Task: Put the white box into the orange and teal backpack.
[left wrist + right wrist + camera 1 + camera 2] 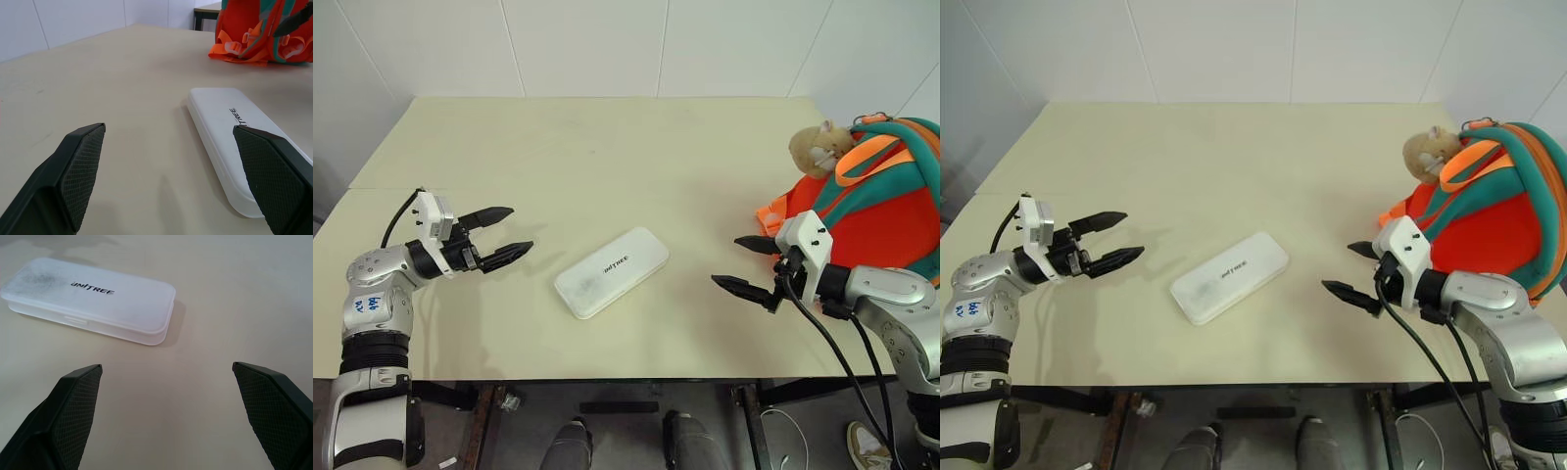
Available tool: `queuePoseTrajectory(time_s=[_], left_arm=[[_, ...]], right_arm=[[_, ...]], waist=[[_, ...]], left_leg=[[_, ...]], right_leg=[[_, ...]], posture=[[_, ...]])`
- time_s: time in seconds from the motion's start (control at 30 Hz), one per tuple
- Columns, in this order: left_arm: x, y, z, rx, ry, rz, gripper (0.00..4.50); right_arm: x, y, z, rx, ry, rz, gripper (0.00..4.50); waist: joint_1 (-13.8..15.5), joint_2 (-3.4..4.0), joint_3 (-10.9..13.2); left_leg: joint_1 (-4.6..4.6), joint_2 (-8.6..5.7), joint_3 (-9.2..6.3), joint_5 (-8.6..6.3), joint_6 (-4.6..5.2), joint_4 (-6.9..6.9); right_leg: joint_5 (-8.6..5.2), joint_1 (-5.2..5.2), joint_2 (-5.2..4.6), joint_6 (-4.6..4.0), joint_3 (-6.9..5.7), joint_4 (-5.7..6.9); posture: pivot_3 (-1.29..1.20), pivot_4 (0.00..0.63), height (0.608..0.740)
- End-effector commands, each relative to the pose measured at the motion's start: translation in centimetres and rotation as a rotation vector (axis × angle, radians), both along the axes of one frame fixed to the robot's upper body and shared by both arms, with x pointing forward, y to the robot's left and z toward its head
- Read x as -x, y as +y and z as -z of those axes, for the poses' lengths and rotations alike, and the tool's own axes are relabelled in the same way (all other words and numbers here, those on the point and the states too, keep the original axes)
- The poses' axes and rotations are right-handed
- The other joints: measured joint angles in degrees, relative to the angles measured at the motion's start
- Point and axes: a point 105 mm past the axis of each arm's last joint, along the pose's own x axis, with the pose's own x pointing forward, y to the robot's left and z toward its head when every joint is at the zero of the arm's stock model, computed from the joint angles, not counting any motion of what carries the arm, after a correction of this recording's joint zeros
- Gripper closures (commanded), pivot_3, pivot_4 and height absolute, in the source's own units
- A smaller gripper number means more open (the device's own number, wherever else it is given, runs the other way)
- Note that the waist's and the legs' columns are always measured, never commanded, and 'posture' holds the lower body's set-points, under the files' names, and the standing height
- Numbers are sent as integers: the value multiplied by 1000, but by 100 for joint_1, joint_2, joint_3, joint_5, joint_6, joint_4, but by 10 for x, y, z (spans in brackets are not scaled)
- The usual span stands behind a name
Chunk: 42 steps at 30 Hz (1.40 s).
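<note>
- Head views: the white box [612, 271] lies flat near the middle of the pale table [607, 147], set at a slant, with its dark lettering facing up. Nothing touches it.
- The left gripper [502, 235] hovers on the robot's left of the box, apart from it, pointing toward it — its two black fingers are spread wide and hold nothing.
- The right gripper [741, 264] hovers on the other side of the box, also apart from it, fingers spread wide and empty.
- The orange and teal backpack [876, 201] sits at the table's right edge, just behind the right gripper, with a tan plush toy [818, 147] on its top. It is well apart from the box.
- Left wrist view: the textured fingers [80, 171] stand far apart; the box [230, 132] lies ahead on the table, the backpack [259, 29] beyond it.
- Right wrist view: both fingers [78, 406] stand wide apart over bare table — the box [93, 296] lies ahead, clear of them.
</note>
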Motion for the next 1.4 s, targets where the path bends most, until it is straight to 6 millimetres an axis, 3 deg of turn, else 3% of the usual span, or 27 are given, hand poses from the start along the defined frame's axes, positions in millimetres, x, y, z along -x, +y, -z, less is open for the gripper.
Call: queuePoseTrajectory(time_s=[0.03, 0.3, 0.5, 0.6, 0.7, 1.0, 1.1, 1.4], left_arm=[[-2, 2, -11, -5, -46, -10, 41], [-7, -3, -10, 6, -51, -13, 41], [-10, 4, -14, 20, -68, -54, 41], [-10, 6, -18, 35, -70, -72, 0], [-6, 14, -17, 25, -49, -98, 865], [7, 10, -2, -4, 87, -74, 3662], [16, 7, 11, -22, 192, -53, 4455], [27, -3, 43, -69, 438, -80, 4455]], right_arm=[[1, 3, -16, -14, -67, -10, 0], [-5, 6, -21, -16, -91, -5, 0], [-7, 13, -18, -18, -84, -4, 0], [-13, 9, -12, 23, -78, 35, 566], [-13, 16, -11, -4, -73, 12, 1565], [-29, 25, -9, -19, -98, 24, 4500], [-40, 27, -6, -15, -97, 52, 4500], [-75, 46, 1, -12, -102, 57, 4500]], waist=[[-2, 0, 0], [1, 0, 0], [-14, 0, 0], [-4, 0, 0], [-13, 0, 0], [-17, 0, 0], [-35, 1, 0], [-18, 2, 1]], left_leg=[[0, 0, 0, 0, 0, 0], [0, 0, 0, 0, 0, 0], [2, -1, 0, 0, 0, 0], [1, -1, 0, 0, 0, 1], [0, -1, 0, 0, 0, 1], [1, -1, 0, 0, 0, 0], [3, 0, 0, 0, 0, 0], [1, 0, -1, 0, 0, -1]], right_leg=[[0, 0, 0, 0, 0, 0], [0, 0, 0, 1, 0, 0], [1, 0, 0, 2, 0, 2], [1, 0, 0, 2, 0, 4], [1, 0, 0, 2, 0, 3], [1, 0, 0, 2, 0, 4], [0, -1, 1, 0, 1, 7], [-1, -5, 1, -2, 1, 11]], posture=[[0, 150, 740], [0, 150, 740], [0, 150, 740], [0, 150, 740], [0, 150, 740], [0, 150, 740], [0, 150, 740], [0, 150, 740]])
